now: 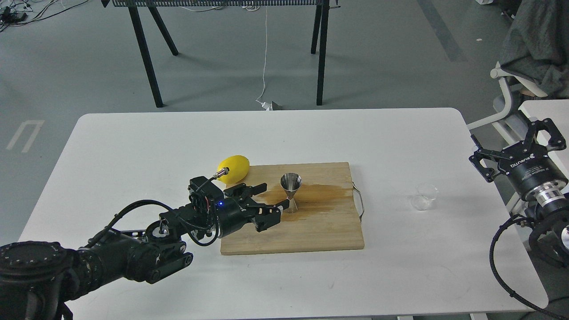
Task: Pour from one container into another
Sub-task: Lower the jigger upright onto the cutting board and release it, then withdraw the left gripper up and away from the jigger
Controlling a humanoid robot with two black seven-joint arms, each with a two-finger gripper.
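On the wooden board [302, 222] the jigger [291, 192] stands upright, my left pincer [274, 197] spread open just left of it. The glass cup [424, 196] (faint, hard to trace) sits right of the board; my right pincer [518, 140] gapes empty beyond.

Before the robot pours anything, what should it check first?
1. Shiny steel hourglass jigger upright on the wooden cutting board: ok.
2. Left gripper open, fingers just left of the jigger: ok; touching it: cannot tell.
3. Small clear glass cup held: not ok, it stands alone on the white table.
4. Right gripper open, away from the cup: ok to start reaching.
5. Board dry: not ok, brown wet stain.
6. Liquid in cup: cannot tell.
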